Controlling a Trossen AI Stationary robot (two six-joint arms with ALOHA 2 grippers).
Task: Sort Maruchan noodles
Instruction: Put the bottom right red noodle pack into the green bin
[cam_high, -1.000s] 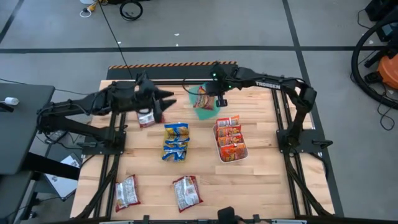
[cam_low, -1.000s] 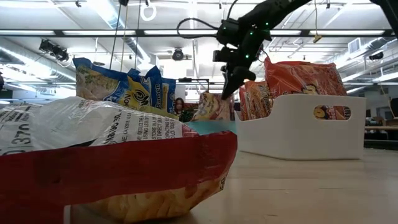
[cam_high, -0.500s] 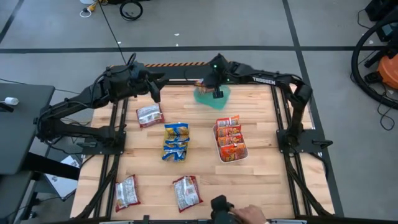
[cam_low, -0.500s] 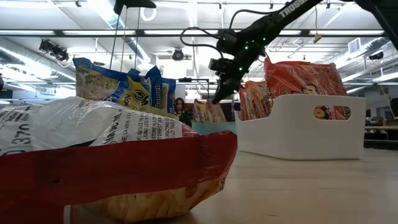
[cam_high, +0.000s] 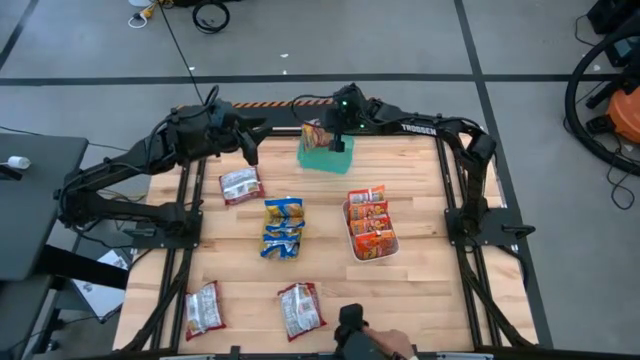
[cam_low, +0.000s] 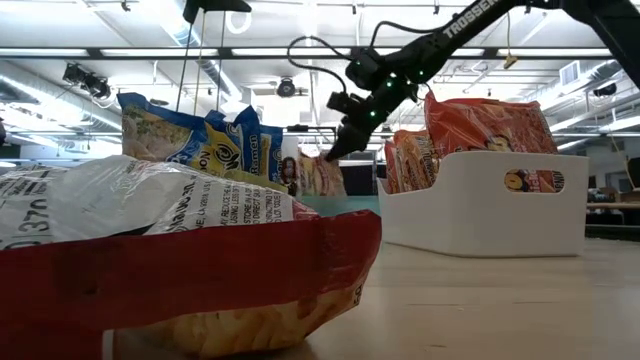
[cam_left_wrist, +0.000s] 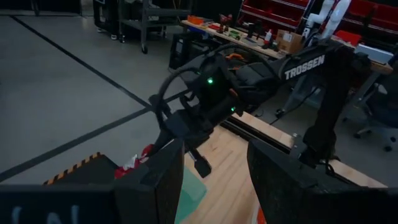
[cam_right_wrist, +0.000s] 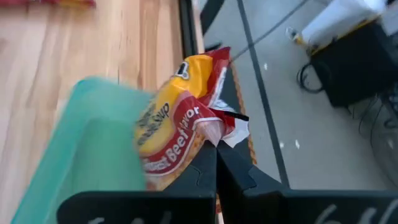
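Right gripper (cam_high: 333, 137): fingers clamped on a crinkly orange-red and yellow plastic noodle packet (cam_right_wrist: 180, 121), held over a plain green plastic tray (cam_high: 326, 158) at the table's far edge. Left gripper (cam_high: 246, 146): fingers apart, raised beyond a silvery white packet (cam_high: 240, 185)

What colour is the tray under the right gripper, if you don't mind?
The tray is green, clearest in the high view.
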